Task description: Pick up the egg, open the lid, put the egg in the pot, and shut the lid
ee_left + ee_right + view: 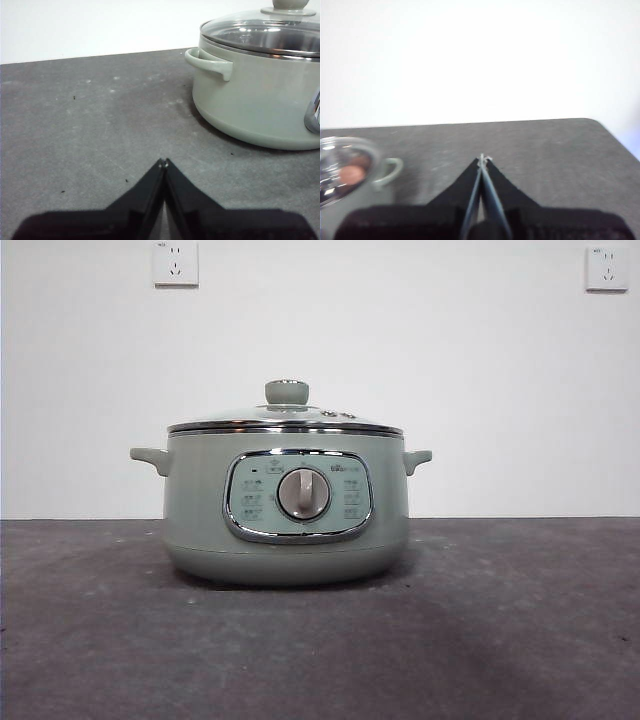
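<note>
The pale sage-green pot point(285, 510) stands in the middle of the dark table with its dial panel facing the front camera. The glass lid point(285, 420) with its green knob sits shut on the pot. The egg point(352, 173) shows as a brown-orange blur through the lid glass, inside the pot point(350, 200), in the right wrist view. My left gripper point(163, 162) is shut and empty, low over the table beside the pot point(260, 100). My right gripper point(482, 160) is shut and empty, off to the pot's other side. Neither gripper shows in the front view.
The dark grey table point(500, 640) runs to a white wall with two sockets point(175, 262). In the right wrist view the table's far corner point(600, 125) is rounded and its edge lies close by.
</note>
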Available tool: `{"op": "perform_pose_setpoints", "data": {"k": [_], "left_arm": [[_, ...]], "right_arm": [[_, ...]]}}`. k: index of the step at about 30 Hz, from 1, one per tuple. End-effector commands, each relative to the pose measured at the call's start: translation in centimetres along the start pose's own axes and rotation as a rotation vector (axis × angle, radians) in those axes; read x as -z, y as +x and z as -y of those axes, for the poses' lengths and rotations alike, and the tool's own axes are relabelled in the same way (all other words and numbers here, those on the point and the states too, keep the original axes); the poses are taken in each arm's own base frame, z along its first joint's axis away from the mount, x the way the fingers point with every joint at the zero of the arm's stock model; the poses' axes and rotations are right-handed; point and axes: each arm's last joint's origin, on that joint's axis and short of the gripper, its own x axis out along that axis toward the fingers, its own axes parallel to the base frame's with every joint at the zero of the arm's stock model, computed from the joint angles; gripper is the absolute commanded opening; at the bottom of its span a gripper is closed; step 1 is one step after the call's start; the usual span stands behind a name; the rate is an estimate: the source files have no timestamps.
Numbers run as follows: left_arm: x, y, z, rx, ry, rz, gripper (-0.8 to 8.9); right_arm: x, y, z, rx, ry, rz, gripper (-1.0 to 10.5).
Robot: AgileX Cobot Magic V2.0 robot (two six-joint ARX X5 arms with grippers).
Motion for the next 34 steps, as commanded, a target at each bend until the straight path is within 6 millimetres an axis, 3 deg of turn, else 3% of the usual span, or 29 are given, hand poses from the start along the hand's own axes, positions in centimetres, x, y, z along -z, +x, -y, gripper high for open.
{"op": "perform_pose_setpoints", "data": {"k": [1, 6, 14, 34], "left_arm": [[0.3, 0.1, 0.0, 0.001, -0.006, -0.007, -0.03], [0.3, 0.1, 0.0, 0.001, -0.006, -0.007, -0.03], [0.4, 0.1, 0.0, 0.001, -0.008, -0.015, -0.03], [0.5, 0.2, -0.1, 0.001, -0.011, -0.029, -0.03]], "right_arm": [[3.6, 0.9, 0.3, 0.036, 0.02, 0.017, 0.0], [9.8, 2.1, 0.5, 0.06, 0.066, -0.011, 0.0], [15.9, 3.5, 0.6, 0.07, 0.134, -0.138, 0.0], [16.0, 3.4, 0.5, 0.049, 0.113, -0.152, 0.0]]}}
